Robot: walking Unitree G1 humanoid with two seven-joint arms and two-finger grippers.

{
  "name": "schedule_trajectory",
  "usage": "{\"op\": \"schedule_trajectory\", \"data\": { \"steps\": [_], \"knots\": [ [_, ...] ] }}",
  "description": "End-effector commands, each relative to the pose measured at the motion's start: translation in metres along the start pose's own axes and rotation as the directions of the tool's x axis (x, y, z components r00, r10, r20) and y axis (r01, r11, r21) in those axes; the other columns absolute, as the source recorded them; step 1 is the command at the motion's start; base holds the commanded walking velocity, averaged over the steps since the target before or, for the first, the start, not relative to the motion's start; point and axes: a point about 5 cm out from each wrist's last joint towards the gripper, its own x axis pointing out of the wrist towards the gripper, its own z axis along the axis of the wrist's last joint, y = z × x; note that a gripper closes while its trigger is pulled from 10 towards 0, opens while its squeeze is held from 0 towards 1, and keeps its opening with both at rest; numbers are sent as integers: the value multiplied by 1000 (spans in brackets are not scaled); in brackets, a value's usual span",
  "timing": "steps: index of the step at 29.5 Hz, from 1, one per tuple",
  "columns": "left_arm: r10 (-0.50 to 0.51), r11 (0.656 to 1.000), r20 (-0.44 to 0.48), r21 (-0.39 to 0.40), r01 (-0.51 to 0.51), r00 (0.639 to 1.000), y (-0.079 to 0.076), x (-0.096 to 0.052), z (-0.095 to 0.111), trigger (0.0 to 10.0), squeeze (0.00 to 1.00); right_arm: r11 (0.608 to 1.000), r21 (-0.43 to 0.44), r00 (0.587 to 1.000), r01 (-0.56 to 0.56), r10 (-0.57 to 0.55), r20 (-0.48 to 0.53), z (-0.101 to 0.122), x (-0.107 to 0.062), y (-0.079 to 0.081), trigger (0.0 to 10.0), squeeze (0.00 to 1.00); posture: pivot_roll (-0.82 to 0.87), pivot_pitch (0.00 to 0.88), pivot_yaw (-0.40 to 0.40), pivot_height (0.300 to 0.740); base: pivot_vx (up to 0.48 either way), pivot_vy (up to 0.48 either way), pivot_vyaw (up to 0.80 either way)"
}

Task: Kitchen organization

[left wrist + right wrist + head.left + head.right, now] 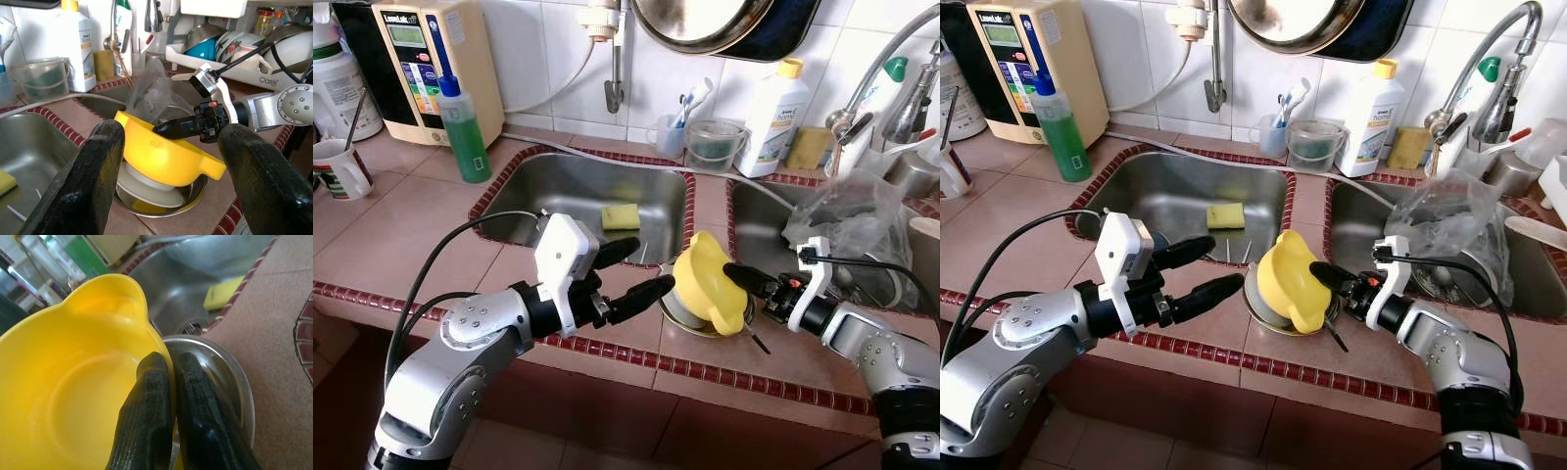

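Pinching the rim of the yellow bowl (707, 282) between its closed fingers, my right gripper (740, 275) held that bowl tilted over the steel dish (1263, 311) on the counter strip beside the sink (548, 196), while my left gripper (628, 271), fingers apart, hovered just left of the bowl, nearer its free side.

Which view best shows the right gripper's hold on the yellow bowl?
Right wrist view: right gripper pinches the yellow bowl rim. Left wrist view shows it side-on; eye views show the bowl tilted over a metal dish.
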Motion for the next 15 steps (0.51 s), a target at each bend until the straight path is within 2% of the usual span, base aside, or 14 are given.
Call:
{"op": "schedule_trajectory", "data": {
  "steps": [1,15],
  "knots": [
    [-8,1000,11,21,8,1000,1,2,4,10000,0,1000,-16,999,-12,12,48,12,2,4,0,0,40,0,-21,740,0,0,0],
    [15,999,35,31,-16,999,9,5,9,10000,0,1000,-4,991,0,0,133,30,5,6,0,0,36,0,-17,740,0,0,0]
  ]
}}
